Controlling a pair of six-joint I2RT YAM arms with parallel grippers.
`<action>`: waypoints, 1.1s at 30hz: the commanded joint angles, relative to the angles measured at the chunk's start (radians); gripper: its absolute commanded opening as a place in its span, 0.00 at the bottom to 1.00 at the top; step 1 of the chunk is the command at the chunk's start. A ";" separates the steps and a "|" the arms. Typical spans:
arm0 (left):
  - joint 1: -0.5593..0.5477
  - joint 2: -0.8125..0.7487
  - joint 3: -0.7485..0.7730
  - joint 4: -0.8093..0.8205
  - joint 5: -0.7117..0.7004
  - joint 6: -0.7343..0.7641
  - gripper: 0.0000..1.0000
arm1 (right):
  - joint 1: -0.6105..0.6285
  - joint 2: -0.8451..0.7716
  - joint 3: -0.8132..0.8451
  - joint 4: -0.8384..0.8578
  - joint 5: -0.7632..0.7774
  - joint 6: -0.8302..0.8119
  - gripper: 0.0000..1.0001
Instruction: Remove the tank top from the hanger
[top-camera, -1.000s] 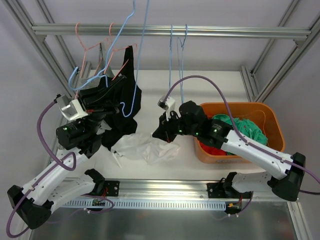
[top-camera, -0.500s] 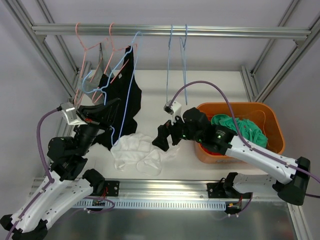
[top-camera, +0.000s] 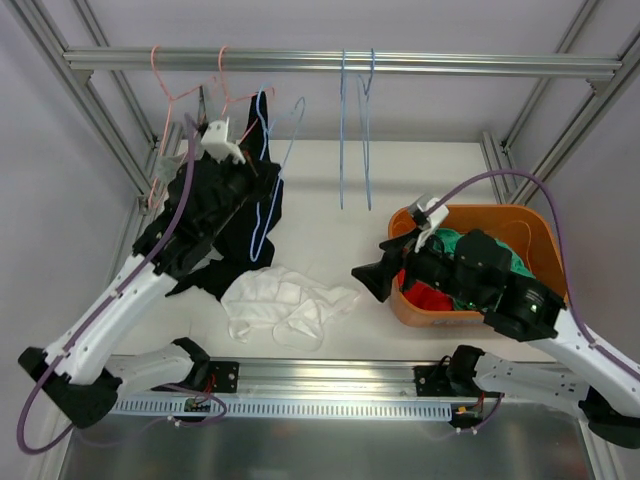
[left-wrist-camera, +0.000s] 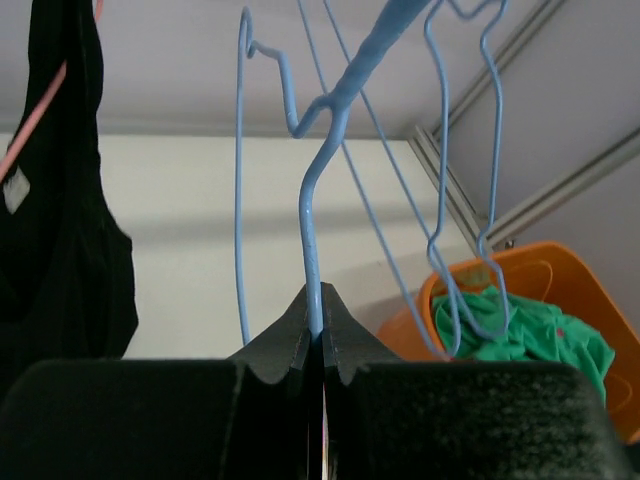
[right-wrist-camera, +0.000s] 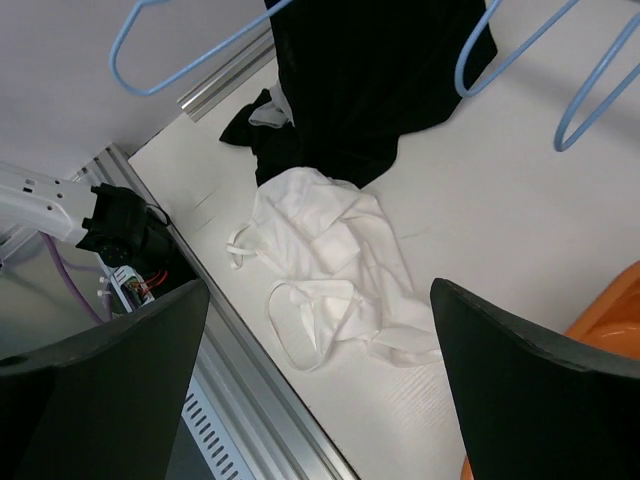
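We see the white tank top (top-camera: 285, 305) lying off the hanger, in a crumpled heap on the pale table (top-camera: 330, 190). It sits near the front edge, between the hanging black garment (top-camera: 235, 225) and the orange bin (top-camera: 545, 245). From the right wrist view the tank top (right-wrist-camera: 330, 260) is a thin, soft white knit, bunched into folds. Its narrow straps fall in open loops toward the table's near edge, and its far side lies just beside the hem of the black garment (right-wrist-camera: 370, 90).

The left gripper (left-wrist-camera: 322, 320) is raised toward the rail (top-camera: 340, 62) with its jaws pressed together, pinching the wire of a bare blue wire hanger (left-wrist-camera: 310, 225), which rises straight out from between the fingertips. The right gripper (top-camera: 372, 275) hangs above the table just left of the bin with its jaws spread wide and nothing between them, well clear of the tank top.

Two more blue hangers (top-camera: 355, 130) hang empty from the rail. Green and red clothing (top-camera: 490, 255) lies in the bin. A pink hanger (left-wrist-camera: 35, 110) crosses the black garment in the left wrist view, and a small white tag (left-wrist-camera: 15, 190) shows on that garment, its print too small for us to read
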 joint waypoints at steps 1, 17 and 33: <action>-0.010 0.158 0.233 -0.065 -0.093 0.026 0.00 | 0.004 -0.072 0.045 -0.058 0.075 -0.013 1.00; -0.010 0.602 0.720 -0.192 -0.177 0.084 0.00 | 0.004 -0.150 0.021 -0.129 0.125 -0.013 0.99; -0.010 0.524 0.611 -0.200 -0.153 0.035 0.59 | 0.005 0.066 -0.047 0.030 -0.103 -0.082 1.00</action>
